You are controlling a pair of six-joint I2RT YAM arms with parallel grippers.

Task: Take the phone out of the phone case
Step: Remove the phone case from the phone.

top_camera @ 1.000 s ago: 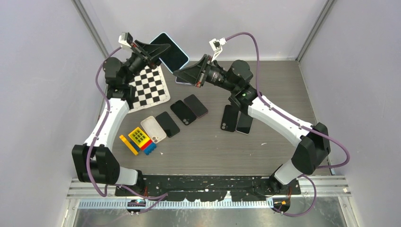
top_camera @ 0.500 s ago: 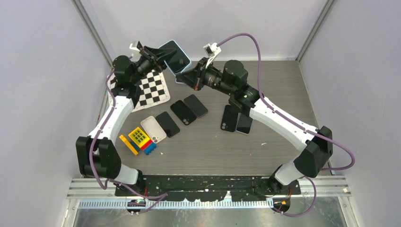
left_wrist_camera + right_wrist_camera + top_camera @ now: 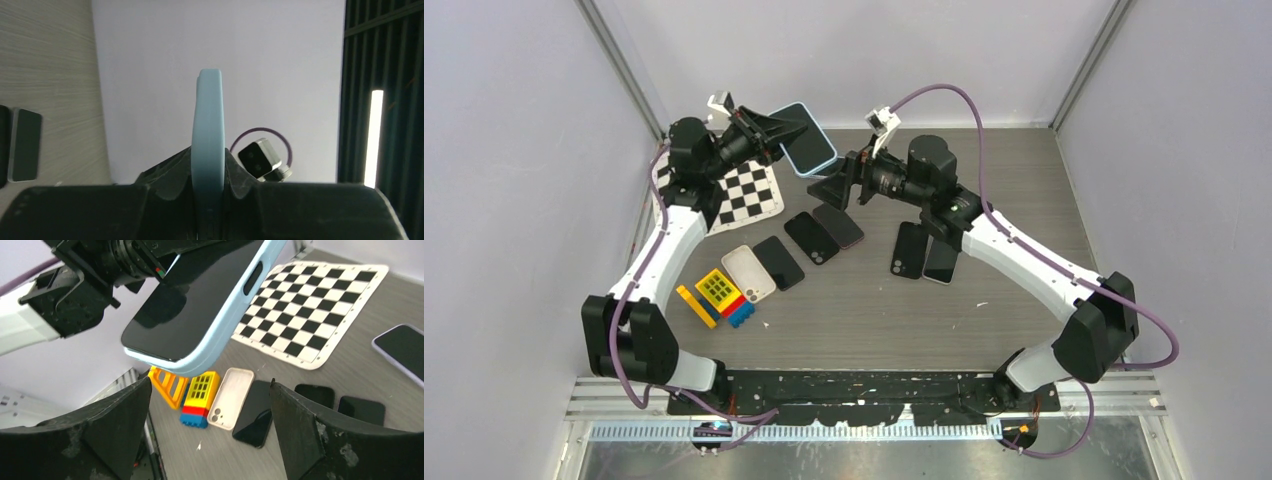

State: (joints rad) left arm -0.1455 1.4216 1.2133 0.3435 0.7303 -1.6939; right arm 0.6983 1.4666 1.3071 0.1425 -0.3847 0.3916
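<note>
The phone [image 3: 185, 300], dark screen showing, sits inside a light blue phone case [image 3: 220, 340]. My left gripper [image 3: 779, 128] is shut on the cased phone [image 3: 806, 140] and holds it in the air above the back of the table. In the left wrist view the case [image 3: 208, 125] stands edge-on, pinched between both fingers of the left gripper [image 3: 208, 172]. My right gripper [image 3: 832, 188] hangs just below and to the right of the phone. In the right wrist view its fingers are spread wide, the right gripper [image 3: 210, 415] open with nothing between them.
A checkerboard mat [image 3: 739, 190] lies at the back left. Several bare phones [image 3: 809, 237] lie in a row mid-table, with two more [image 3: 919, 250] under the right forearm. A beige empty case [image 3: 749, 272] and coloured toy blocks [image 3: 717, 295] lie front left.
My right gripper has opened and dropped back away from the cased phone. The left gripper has swung the phone to the right and turned it.
</note>
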